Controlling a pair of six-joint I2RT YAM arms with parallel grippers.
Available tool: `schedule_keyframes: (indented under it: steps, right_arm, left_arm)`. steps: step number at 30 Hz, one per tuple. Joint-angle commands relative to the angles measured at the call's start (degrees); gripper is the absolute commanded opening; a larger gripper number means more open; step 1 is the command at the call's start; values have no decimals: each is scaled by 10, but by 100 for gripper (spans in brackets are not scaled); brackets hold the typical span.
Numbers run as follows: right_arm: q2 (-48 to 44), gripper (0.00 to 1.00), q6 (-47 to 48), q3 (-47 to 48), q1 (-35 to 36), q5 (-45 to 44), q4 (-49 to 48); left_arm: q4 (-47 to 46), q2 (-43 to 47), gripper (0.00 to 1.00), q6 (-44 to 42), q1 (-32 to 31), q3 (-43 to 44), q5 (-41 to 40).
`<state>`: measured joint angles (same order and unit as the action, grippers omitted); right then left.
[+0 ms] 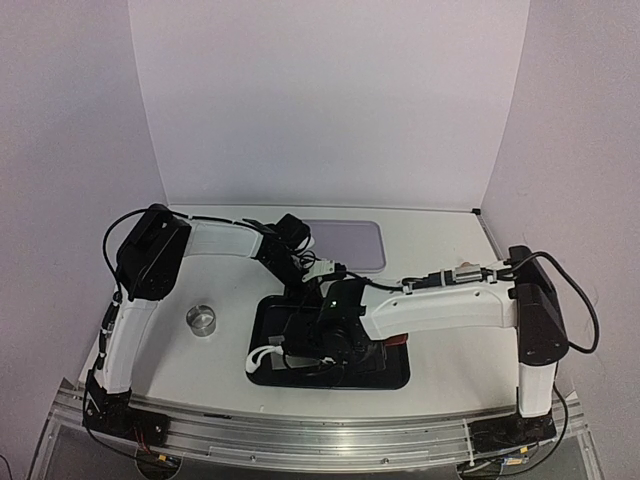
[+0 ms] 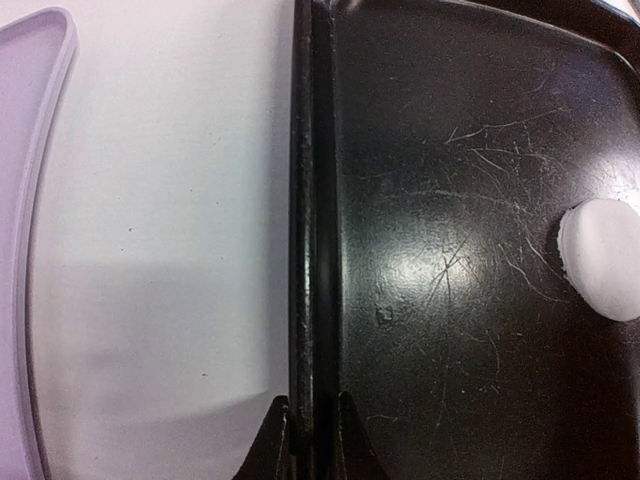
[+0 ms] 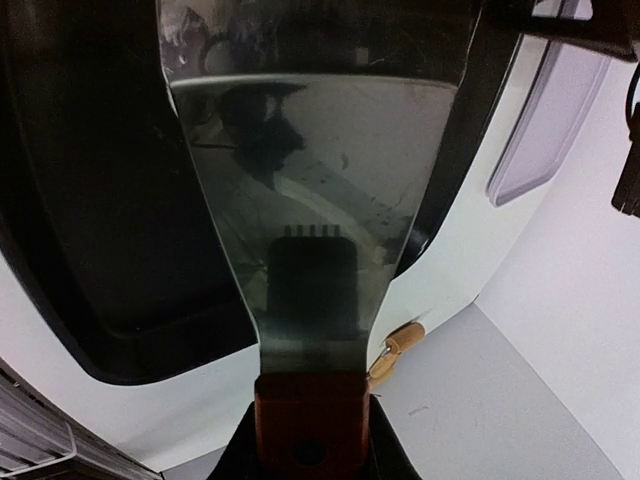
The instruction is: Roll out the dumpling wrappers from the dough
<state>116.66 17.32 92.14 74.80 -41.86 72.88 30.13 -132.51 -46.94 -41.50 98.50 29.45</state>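
Left arm (image 1: 215, 240) reaches right, left gripper (image 2: 312, 440) pinching the rim of a black tray (image 2: 305, 200); right arm (image 1: 450, 310) stretches left, right gripper (image 3: 310, 455) clamping a wood-handled metal scraper (image 3: 310, 180).

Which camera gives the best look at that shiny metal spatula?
The right wrist view: the spatula fills the picture, its blade stretching over the black tray, wooden handle in the right gripper. From the top camera the right arm hides nearly all of it. The left wrist view doesn't show it.

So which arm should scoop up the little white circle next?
Probably right: the right gripper holds the metal spatula above the black tray. The left gripper is busy pinching that tray's rim.
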Motion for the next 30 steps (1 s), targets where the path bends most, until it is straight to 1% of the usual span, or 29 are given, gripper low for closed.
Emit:
schedule_keyframes:
  steps: [1,7,13,16,20,22,26,30]
  right_arm:
    - [-17,0,-31,-12,-32,-75,28]
    - [20,0,-38,76,-65,-153,49]
    - [11,0,-34,94,-91,-194,53]
    - [-16,0,-37,98,-91,-150,62]
    - [-90,0,-7,23,-92,-96,69]
    - [-129,0,6,-17,-100,-66,87]
    - [-186,0,12,-70,-144,1,137]
    - [-217,0,32,-110,-201,42,147]
  left_arm:
    - [-3,-3,0,-28,0,5,-58]
    - [-1,-4,0,-24,0,6,-53]
    - [3,0,0,-26,0,4,-56]
    - [1,0,0,-26,0,4,-57]
    - [-7,-1,0,-20,1,4,-63]
    - [-7,-2,0,-19,1,5,-64]
    - [-7,-2,0,-19,2,5,-66]
    - [-6,0,0,-18,2,6,-66]
